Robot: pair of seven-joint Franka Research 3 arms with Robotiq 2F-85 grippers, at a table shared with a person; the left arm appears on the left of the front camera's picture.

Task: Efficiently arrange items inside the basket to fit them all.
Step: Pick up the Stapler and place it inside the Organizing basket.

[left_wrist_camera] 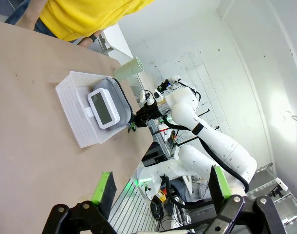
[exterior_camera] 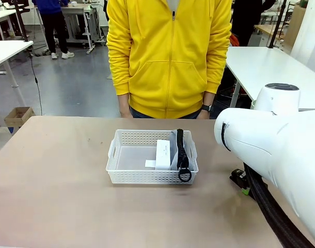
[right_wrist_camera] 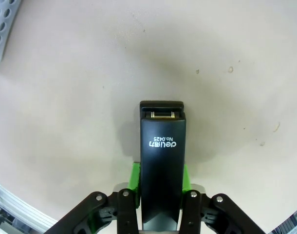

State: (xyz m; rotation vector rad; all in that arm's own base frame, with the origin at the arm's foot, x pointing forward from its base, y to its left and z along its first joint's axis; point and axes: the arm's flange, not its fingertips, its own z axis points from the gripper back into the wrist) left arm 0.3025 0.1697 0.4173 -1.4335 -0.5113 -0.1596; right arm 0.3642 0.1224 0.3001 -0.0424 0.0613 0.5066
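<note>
Jaws of the right gripper (right_wrist_camera: pixel 160 181) clamp the black stapler (right_wrist_camera: pixel 162 156), which juts ahead of them over the tabletop (right_wrist_camera: pixel 65 122). On the left gripper (left_wrist_camera: pixel 160 187) the jaws stand apart, empty; far beyond them the basket (left_wrist_camera: pixel 73 117) holds pouch (left_wrist_camera: pixel 122 100) and white box (left_wrist_camera: pixel 103 108). Stapler and green cup (left_wrist_camera: pixel 129 68) seemingly are left to pack.

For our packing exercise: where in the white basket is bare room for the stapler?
In the white perforated plastic basket, the left half is bare, between its left wall and the small white box. The right is crowded: box against grey zippered pouch.
</note>
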